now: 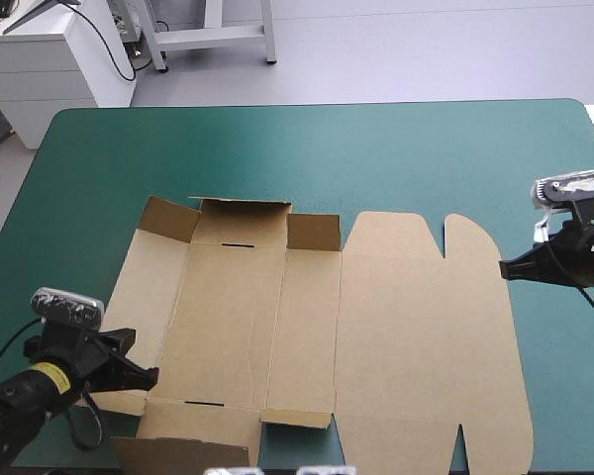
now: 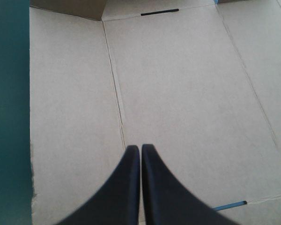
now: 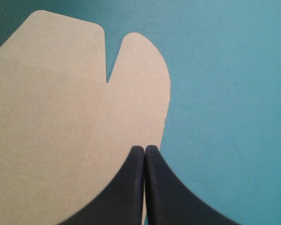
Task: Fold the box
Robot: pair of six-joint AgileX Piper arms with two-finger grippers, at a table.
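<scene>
Box [image 1: 396, 336] lies mostly flat on teal-green cover [image 1: 426, 148], centre to lower middle of high view; small far flaps on its left half stand up. Left gripper [image 1: 150, 377], lower left, clenched empty over box's left edge. Right gripper [image 1: 506, 267], mid right, clenched empty at box's right edge.

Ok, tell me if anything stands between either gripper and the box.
Nothing visible does. The left gripper, shut, is over the left side of the box; the right gripper, shut, is at its right edge.
</scene>
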